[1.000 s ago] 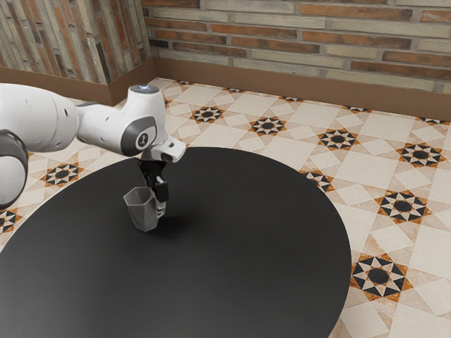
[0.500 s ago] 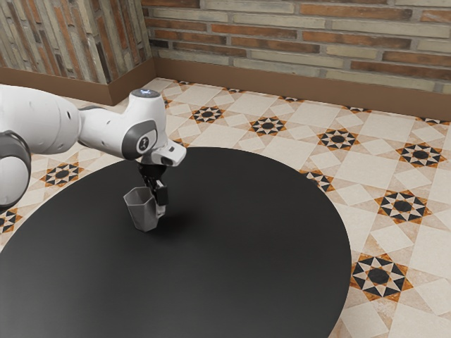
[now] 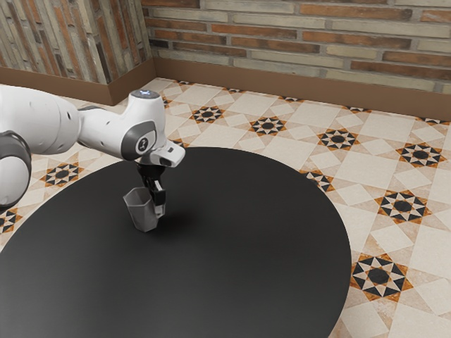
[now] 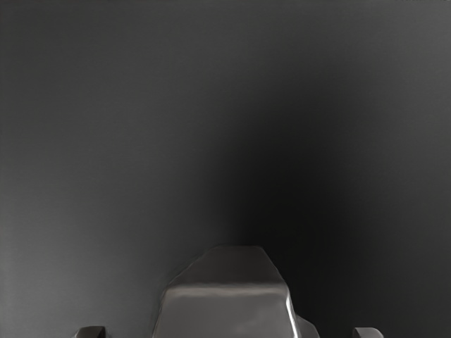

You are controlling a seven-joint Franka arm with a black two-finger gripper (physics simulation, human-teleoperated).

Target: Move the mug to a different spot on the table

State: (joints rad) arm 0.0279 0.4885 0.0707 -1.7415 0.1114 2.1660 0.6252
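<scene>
One grey mug (image 3: 143,211) stands upright on the black table (image 3: 246,246), toward the exterior view's left. The gripper (image 3: 158,203) hangs over its rim on the exterior view's right. Its fingers are spread, with the mug between them and gaps either side.

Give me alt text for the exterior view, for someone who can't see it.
A white robot arm's gripper sits at the rim of a grey mug on a round black table. Tiled floor and brick walls lie behind.
</scene>
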